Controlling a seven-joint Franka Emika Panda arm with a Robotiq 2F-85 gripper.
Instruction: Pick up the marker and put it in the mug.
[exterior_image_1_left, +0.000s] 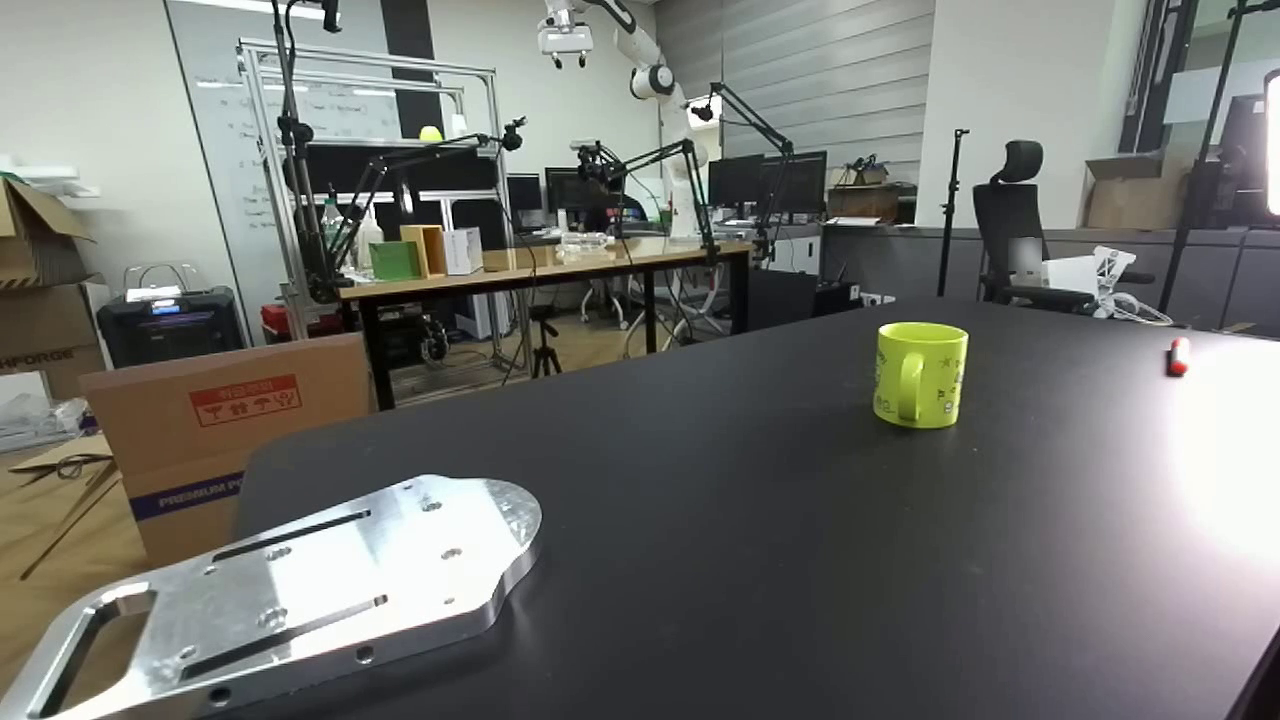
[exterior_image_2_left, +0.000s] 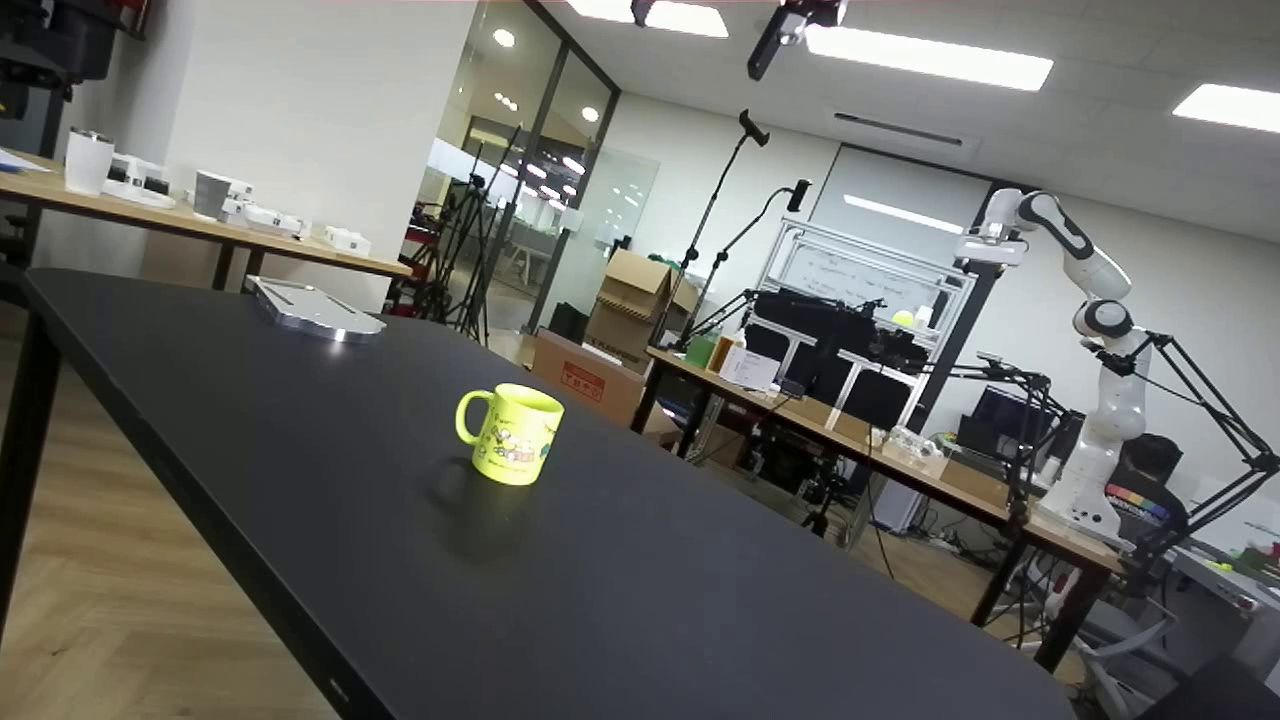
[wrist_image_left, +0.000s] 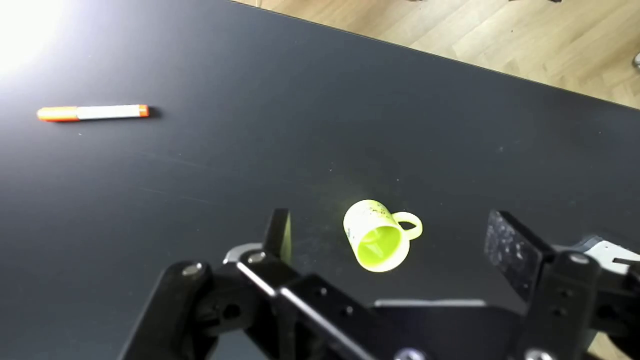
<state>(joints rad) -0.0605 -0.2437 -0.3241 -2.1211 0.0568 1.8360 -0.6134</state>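
Seen from the wrist, the marker (wrist_image_left: 93, 113) lay flat on the black table (wrist_image_left: 240, 160), left of the mug (wrist_image_left: 367, 217) and farther off, well apart from it, not yet picked up. The mug stood upright, mouth up, as it needed to if anything was to stay in it. Its handle (wrist_image_left: 418, 226) stuck out to the right, away from the marker, so I reckoned it would not foul an approach from there.

The gripper (wrist_image_left: 392, 239) gripped nothing. Its fingers (wrist_image_left: 515, 252) were spread wide, presumably ready for the pick, but their gap ran along the marker's length; a turn of the wrist looked needed to pinch across it.

The far edge (wrist_image_left: 410, 48), with wooden floor (wrist_image_left: 500, 30) past it, was well away from the marker, and a broad stretch of table gave room to move from marker to mug. The table's left end lay outside that view, so I could not judge the margin there. In both exterior views a silver metal plate (exterior_image_1_left: 340, 570) sat well apart from the mug on its handle side, seemingly no obstacle. Glare (wrist_image_left: 25, 35) near the marker's left end might have made aiming harder.
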